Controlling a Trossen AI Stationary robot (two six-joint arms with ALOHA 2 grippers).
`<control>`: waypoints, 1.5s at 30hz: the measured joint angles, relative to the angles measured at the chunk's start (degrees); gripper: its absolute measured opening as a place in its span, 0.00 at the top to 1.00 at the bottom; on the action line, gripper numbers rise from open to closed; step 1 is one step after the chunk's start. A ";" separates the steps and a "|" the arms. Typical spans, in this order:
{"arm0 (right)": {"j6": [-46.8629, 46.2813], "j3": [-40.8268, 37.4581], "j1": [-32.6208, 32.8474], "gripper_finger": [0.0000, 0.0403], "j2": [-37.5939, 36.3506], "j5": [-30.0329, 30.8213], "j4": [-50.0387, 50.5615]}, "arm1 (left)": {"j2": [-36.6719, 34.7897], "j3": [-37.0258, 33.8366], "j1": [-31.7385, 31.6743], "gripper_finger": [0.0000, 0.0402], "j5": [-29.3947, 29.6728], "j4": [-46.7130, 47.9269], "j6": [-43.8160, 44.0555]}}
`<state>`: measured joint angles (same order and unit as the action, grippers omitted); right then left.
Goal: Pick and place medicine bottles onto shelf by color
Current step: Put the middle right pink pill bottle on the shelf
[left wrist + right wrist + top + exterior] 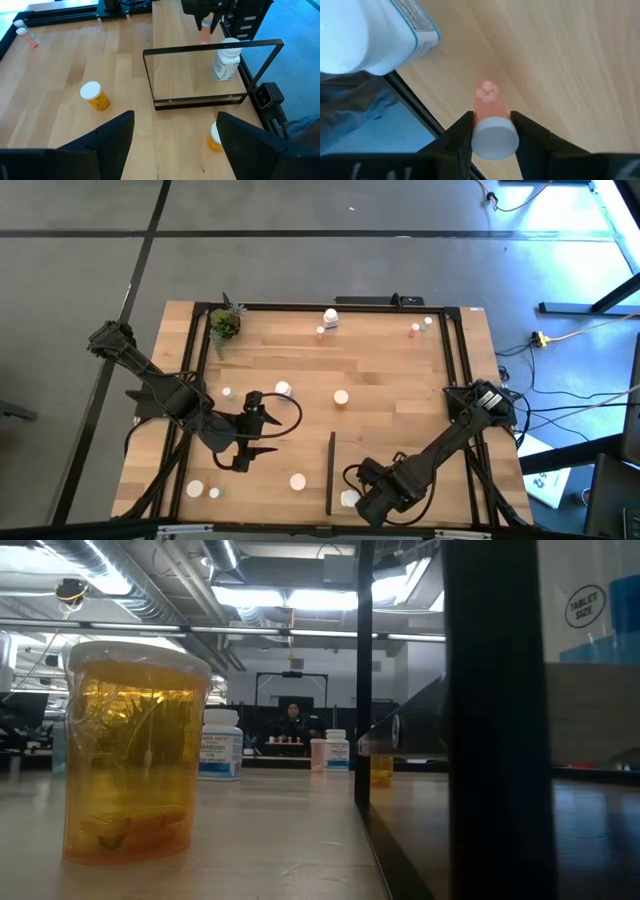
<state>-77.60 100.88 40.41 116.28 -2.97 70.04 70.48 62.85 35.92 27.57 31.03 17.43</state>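
My right gripper [368, 498] hangs over the shelf [395, 445] near the table's front edge, shut on a small pink bottle with a white cap [493, 136]. A larger white bottle with a printed label [227, 60] stands upright on the shelf right beside it. My left gripper [268, 433] hovers open left of the shelf's black upright strip [330, 470], holding nothing. Orange bottles with white caps [95, 95] [215, 137] stand on the tabletop below it. More small bottles [330, 318] [420, 328] stand along the far edge. My right gripper pinches the pink bottle between its two fingers [462, 135], at the white cap and neck [507, 142]. The fingers come from above, pointing down. The bottle stands upright below them, bottom toward the shelf wood; whether it rests there I cannot tell.
A small green potted plant [224, 325] stands at the far left corner. Loose white-capped bottles [283, 389] [341, 397] [297, 481] [195, 489] dot the tabletop. Black frame rails [455, 350] border the table. A person [292, 720] sits far behind it in the low view.
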 joint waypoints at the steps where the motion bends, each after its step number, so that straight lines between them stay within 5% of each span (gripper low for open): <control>1: -0.09 0.00 -0.05 0.70 0.21 -0.34 -0.06 | 0.00 0.00 0.00 0.31 0.00 0.01 -0.03; 20: 0.72 -0.02 -0.17 0.70 1.94 -2.70 -1.79 | 0.00 0.00 -0.02 0.31 0.02 0.02 -0.04; 45: 1.46 1.40 -0.16 0.55 1.75 -2.76 -0.42 | 0.00 0.00 -0.02 0.31 0.02 0.02 -0.03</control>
<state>-76.14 102.28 40.25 118.02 -5.74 69.62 70.48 62.85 35.90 27.59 31.05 17.40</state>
